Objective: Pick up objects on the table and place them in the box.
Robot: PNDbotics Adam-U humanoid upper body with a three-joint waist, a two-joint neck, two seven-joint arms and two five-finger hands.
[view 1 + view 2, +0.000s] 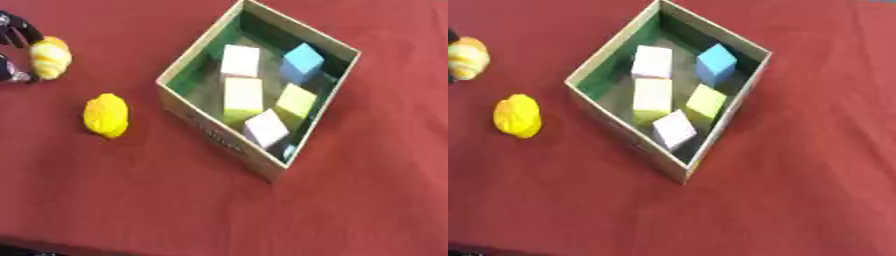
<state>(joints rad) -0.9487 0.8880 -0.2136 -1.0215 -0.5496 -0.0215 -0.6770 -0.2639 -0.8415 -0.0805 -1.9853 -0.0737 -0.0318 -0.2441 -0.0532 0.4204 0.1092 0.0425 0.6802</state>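
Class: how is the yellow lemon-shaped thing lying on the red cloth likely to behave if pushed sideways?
The yellow lemon-shaped thing looks rounded and oval, so it would probably roll or wobble rather than slide. The red cloth may slow it. Its bumpy-looking skin probably makes it less slippery.

Red tablecloth pretty much everywhere

The table (367, 200) is covered edge to edge in a deep red cloth, slightly wrinkled, evenly lit with soft shadows. Only a thin dark strip (26, 250) peeks out at the bottom-left corner.
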